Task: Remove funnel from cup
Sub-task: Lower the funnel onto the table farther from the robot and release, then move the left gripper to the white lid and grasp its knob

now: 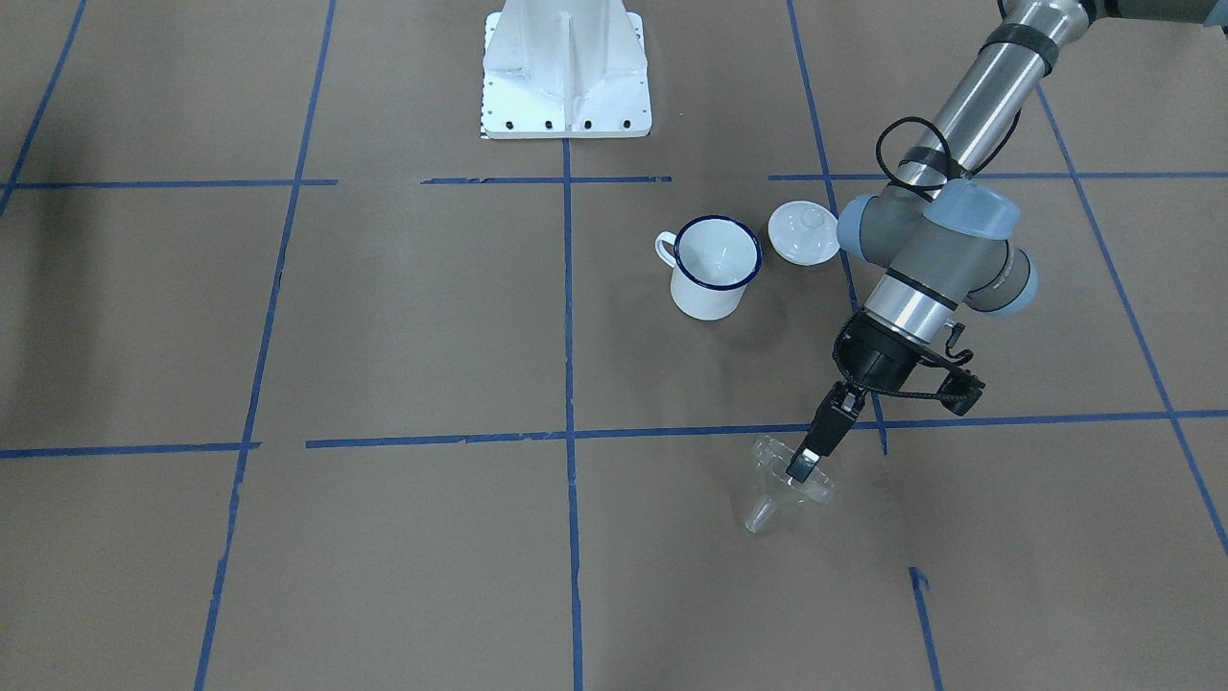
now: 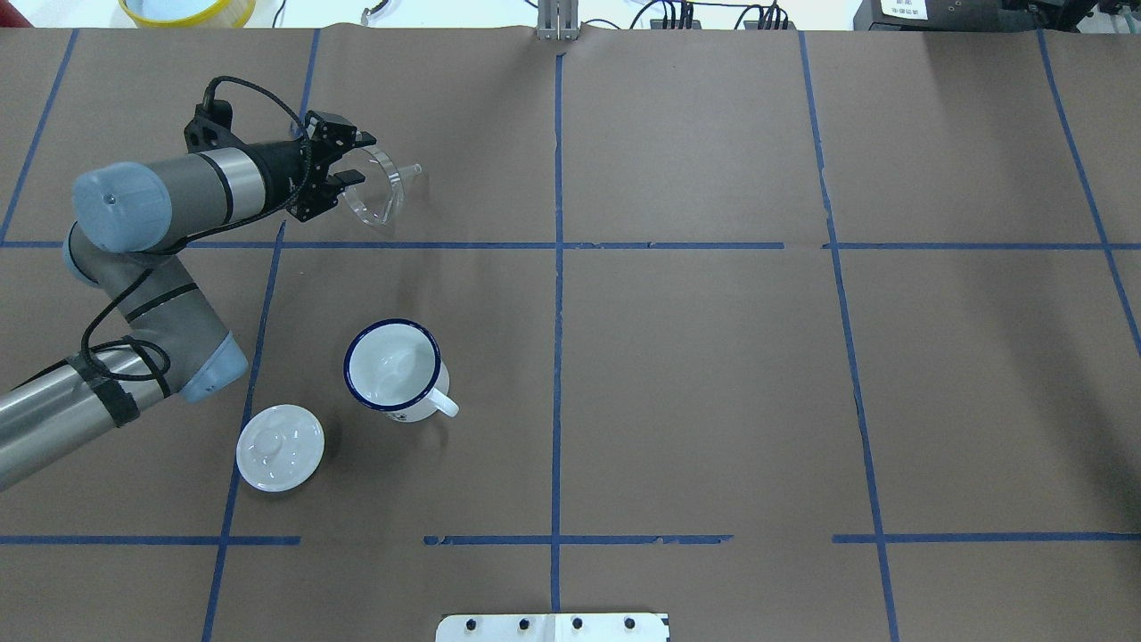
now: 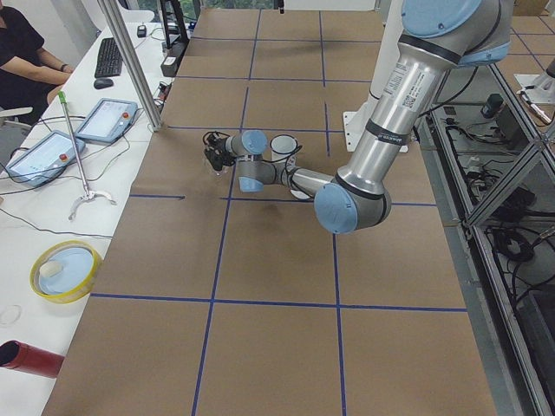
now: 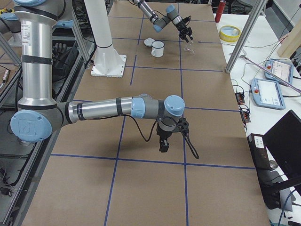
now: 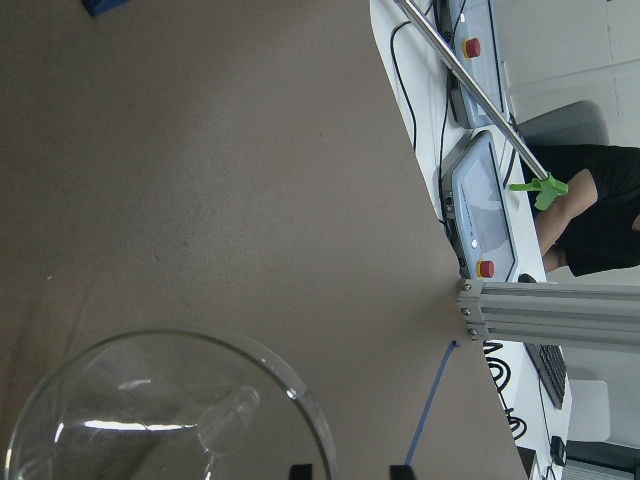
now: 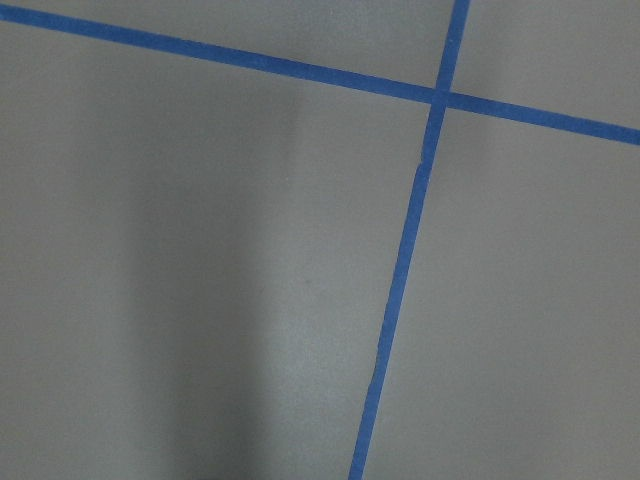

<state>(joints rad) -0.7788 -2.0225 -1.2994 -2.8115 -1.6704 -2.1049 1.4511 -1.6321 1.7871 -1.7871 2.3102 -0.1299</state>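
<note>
The clear funnel [image 1: 779, 485] lies tilted on the brown table, out of the cup, spout pointing away from the arm; it also shows in the overhead view [image 2: 379, 183] and the left wrist view [image 5: 170, 410]. The white cup [image 1: 715, 269] with a dark blue rim stands upright and empty, well apart from the funnel, as the overhead view [image 2: 392, 367] shows. My left gripper [image 2: 355, 160] is at the funnel's wide rim with its fingers apart, the rim passing between the fingertips [image 5: 300, 470]. My right gripper [image 4: 162, 147] hangs over bare table far from both; I cannot tell whether it is open.
A white round knobbed lid [image 2: 280, 448] lies on the table beside the cup, near the left arm's elbow. The white robot base [image 1: 566, 72] stands at the table's robot side. A yellow dish [image 2: 187, 9] sits past the far edge.
</note>
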